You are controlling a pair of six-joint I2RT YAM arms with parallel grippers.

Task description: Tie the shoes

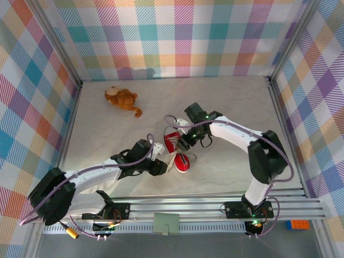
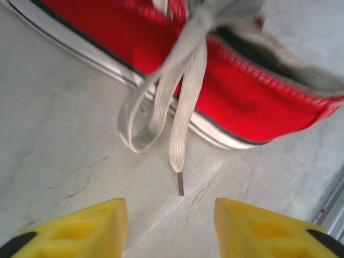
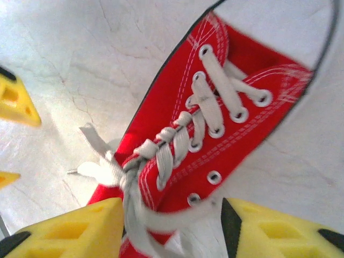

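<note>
The red sneaker (image 1: 178, 152) lies at the table's middle, its white toe cap pointing toward the far edge. My left gripper (image 1: 164, 165) sits at its left side, open. In the left wrist view the yellow fingers (image 2: 80, 228) stand apart with bare table between them. A white lace end (image 2: 180, 161) with a dark tip hangs off the sneaker's side (image 2: 236, 91), just ahead of them. My right gripper (image 3: 173, 226) hovers over the laced top (image 3: 215, 107), open. A blurred lace strand (image 3: 177, 212) runs across the gap between its fingers.
A brown plush toy (image 1: 122, 99) lies at the back left, well away from the arms. Plaid walls close in the table (image 1: 242, 97) on three sides. The left gripper's yellow fingertips (image 3: 16, 102) show at the left edge of the right wrist view.
</note>
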